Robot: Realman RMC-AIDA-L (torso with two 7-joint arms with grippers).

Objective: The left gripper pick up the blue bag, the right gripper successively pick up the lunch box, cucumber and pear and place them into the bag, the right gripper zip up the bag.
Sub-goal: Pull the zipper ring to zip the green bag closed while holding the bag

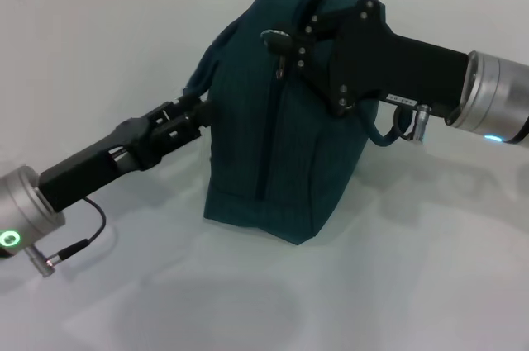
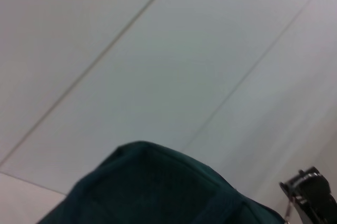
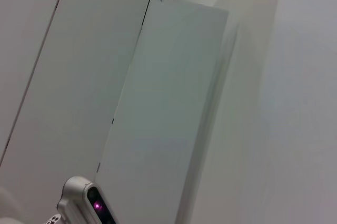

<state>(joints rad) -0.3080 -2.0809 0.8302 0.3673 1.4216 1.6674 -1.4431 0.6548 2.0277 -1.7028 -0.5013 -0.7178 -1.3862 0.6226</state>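
Both jaws grip my dark teal fabric bag (image 1: 273, 120): left gripper (image 1: 197, 110) pinches its side, right gripper (image 1: 285, 49) pinches the zipper pull; zipping looks nearly finished.

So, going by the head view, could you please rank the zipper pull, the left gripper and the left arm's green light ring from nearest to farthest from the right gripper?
1. The zipper pull, right at the right gripper, near the top of the blue bag.
2. The left gripper, at the bag's left side.
3. The green light ring, far down the left arm.
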